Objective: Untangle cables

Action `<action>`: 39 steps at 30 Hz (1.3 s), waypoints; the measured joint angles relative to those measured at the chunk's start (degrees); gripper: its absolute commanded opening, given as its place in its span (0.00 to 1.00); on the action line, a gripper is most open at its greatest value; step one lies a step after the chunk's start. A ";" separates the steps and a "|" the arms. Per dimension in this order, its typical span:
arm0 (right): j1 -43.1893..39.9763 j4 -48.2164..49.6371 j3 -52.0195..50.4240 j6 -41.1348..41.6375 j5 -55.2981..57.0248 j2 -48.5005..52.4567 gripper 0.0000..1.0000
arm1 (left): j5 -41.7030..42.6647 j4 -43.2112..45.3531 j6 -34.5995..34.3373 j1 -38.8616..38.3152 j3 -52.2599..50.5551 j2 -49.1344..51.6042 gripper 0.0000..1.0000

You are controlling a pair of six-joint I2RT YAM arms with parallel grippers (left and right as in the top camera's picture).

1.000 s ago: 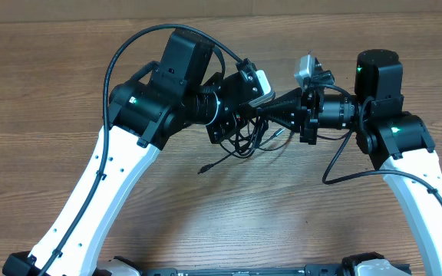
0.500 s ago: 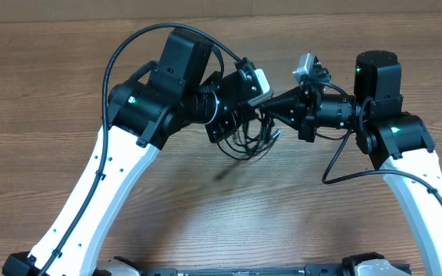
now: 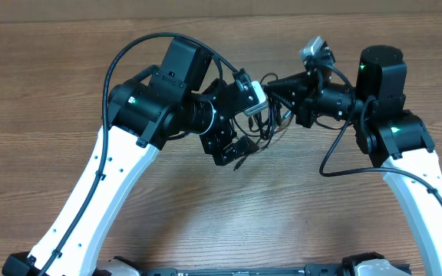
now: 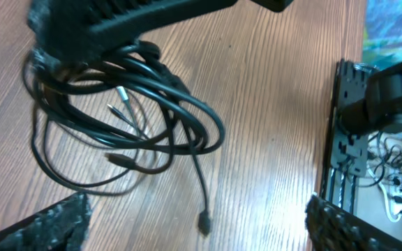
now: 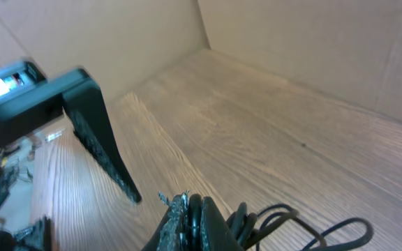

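Right tool point(image 5: 185, 209) pinching cables point(image 5: 292, 224); table point(image 5: 257, 132) below.

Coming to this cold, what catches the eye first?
The tangled black cables hang in a loose bundle from the right hand, which is shut on them over the far middle of the wooden table. The left hand faces the bundle with its fingers spread wide, holding nothing.

light: bright, even, from overhead | shadows: faint, soft on your table point(image 3: 229, 207) | left wrist: cables point(image 4: 155, 73) motion-smeared, top-left blurred | right wrist: foreground out of focus
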 measured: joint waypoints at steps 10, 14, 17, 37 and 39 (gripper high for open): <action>0.02 5.44 -0.02 12.55 -0.15 0.00 0.04 | 1.77 6.45 -1.86 0.00 0.00 0.00 1.00; 0.00 8.41 -0.02 16.59 -2.69 0.00 0.04 | 1.51 8.20 -2.36 0.00 0.00 0.00 1.00; 0.00 10.99 -0.02 19.56 -4.17 0.00 0.04 | 1.55 8.24 -2.38 0.00 0.00 0.02 1.00; 0.02 14.62 -0.02 26.71 -6.08 0.00 0.04 | 5.22 12.26 -4.11 -1.90 0.00 4.35 0.49; 0.00 14.60 -0.02 26.73 -6.05 0.00 0.04 | 5.29 12.28 -4.28 -1.90 0.00 4.35 0.04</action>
